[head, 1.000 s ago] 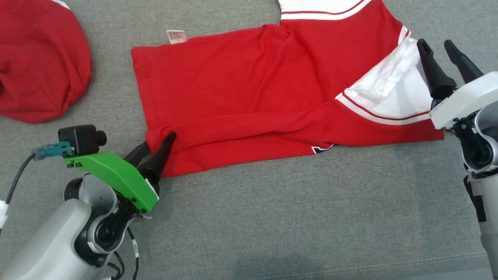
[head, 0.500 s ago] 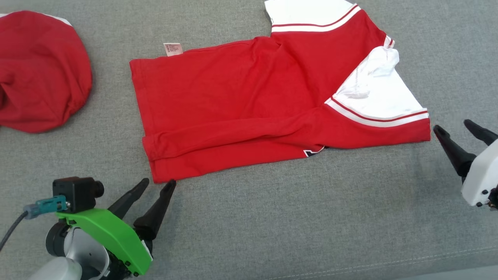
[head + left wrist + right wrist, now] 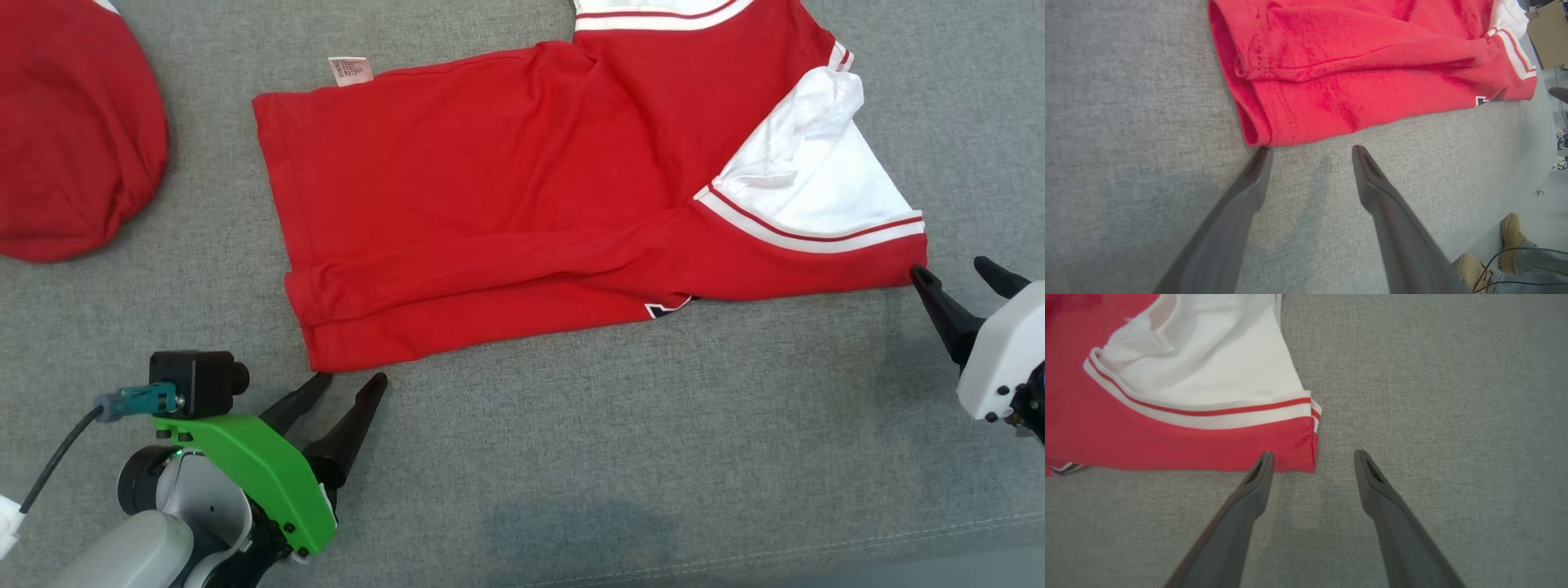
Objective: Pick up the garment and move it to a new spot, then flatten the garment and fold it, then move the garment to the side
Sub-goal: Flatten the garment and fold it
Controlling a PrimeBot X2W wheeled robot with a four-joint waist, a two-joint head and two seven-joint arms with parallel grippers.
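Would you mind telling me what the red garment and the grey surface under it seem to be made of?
The red garment looks like matte knit, probably cotton jersey: it creases and has stitched hems. The grey surface looks like matte woven fabric, perhaps upholstery, by its fine heathered weave.

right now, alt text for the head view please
A red shirt with white sleeves lies folded on a grey fabric surface. The open left gripper sits just below its hem corner, the open right gripper beside its sleeve corner. Another red garment lies at upper left.
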